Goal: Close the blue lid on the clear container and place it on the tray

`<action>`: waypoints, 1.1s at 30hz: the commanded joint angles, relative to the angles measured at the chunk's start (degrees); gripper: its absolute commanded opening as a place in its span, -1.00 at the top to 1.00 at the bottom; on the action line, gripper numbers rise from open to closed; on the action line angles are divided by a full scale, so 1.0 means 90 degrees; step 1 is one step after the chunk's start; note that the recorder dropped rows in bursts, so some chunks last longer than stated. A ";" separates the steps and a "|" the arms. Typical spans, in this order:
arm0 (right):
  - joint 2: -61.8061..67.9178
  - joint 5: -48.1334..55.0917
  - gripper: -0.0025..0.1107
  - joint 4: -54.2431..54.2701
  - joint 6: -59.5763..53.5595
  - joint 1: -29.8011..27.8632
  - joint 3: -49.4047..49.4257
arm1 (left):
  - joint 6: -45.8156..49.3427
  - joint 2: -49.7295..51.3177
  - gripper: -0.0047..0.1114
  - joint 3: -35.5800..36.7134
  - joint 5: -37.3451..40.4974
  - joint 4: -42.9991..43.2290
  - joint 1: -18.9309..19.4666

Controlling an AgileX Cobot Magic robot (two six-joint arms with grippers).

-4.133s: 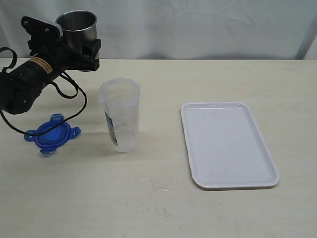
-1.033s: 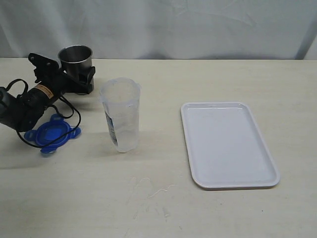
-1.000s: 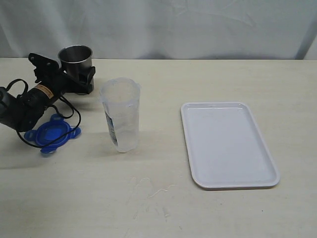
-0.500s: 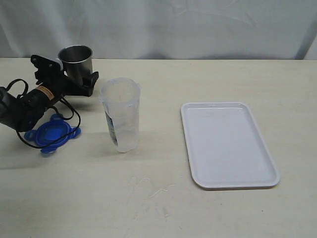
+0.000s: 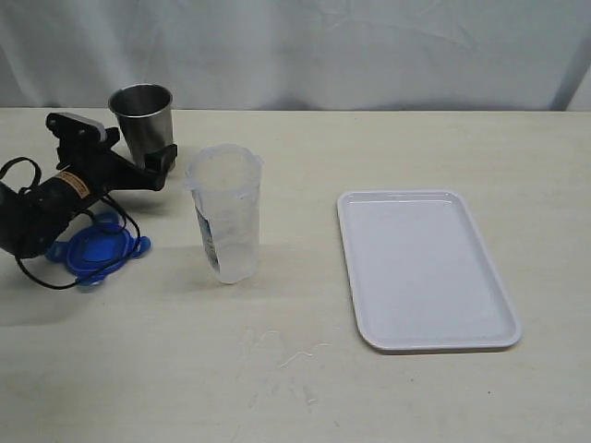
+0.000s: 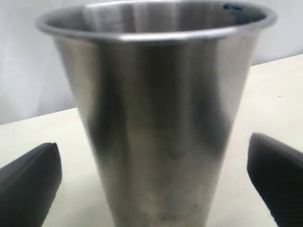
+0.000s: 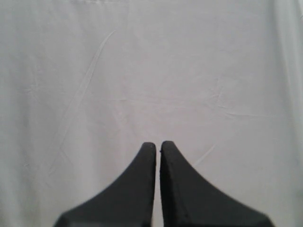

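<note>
— What does the left arm (image 5: pixel 32 208) look like?
— Black all over, with bulky, rounded segments. A yellow-orange band (image 5: pixel 66 185) with dark print rings it, but the print is too small to read. A thin black cable (image 5: pixel 46 286) loops off it.
— And at the wrist?
— There's an angular black bracket (image 5: pixel 78 127) with a pale grey patch on its face. The left gripper (image 6: pixel 152 182) has matte black fingers (image 6: pixel 28 187) with rounded tips.
— The right gripper (image 7: pixel 157 147)?
— Two matte black fingers (image 7: pixel 132 194). Each is narrow at the tip and flares in a smooth curve to a broad base.
</note>
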 commanded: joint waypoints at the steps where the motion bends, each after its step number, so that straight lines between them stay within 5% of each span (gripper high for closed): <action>1: 0.0024 0.0029 0.88 -0.0046 0.0001 -0.0001 0.0010 | -0.0036 -0.0080 -0.89 0.0249 -0.0264 0.0038 0.0159; 12: 0.0024 0.0029 0.88 -0.0046 0.0001 -0.0001 0.0010 | 0.0347 -0.0486 -0.89 0.1548 -0.1082 0.0012 0.0307; 24: 0.0024 0.0041 0.88 -0.0046 0.0033 -0.0001 0.0010 | 0.0342 -0.3835 -0.89 0.4081 -0.0323 -0.0577 0.0460; 27: 0.0024 0.0125 0.88 -0.0034 0.0190 0.0392 0.0010 | 0.0159 -0.5664 -0.89 0.4363 0.2624 -0.0826 0.0460; 29: 0.0024 0.0505 0.88 -0.0034 0.0190 0.0595 0.0010 | -0.0888 -0.6493 -0.89 0.3938 0.5106 -0.0932 0.0460; 30: 0.0024 0.1022 0.88 -0.0034 0.0173 0.0595 0.0010 | -0.1376 -0.6938 -0.89 0.3480 0.7020 -0.0739 0.0400; 31: 0.0024 0.1224 0.88 -0.0034 0.0173 0.0595 0.0010 | -0.1364 -0.7125 -0.89 0.3236 0.7797 -0.0727 0.0374; 32: 0.0024 0.1349 0.88 -0.0034 0.0243 0.0595 -0.0008 | -0.1006 -0.7357 -0.89 0.2782 0.9536 -0.0708 0.0343; 33: 0.0024 0.1364 0.88 -0.0046 0.0294 0.0595 -0.0012 | -0.0704 -0.7386 -0.89 0.2627 1.0120 -0.0859 0.0343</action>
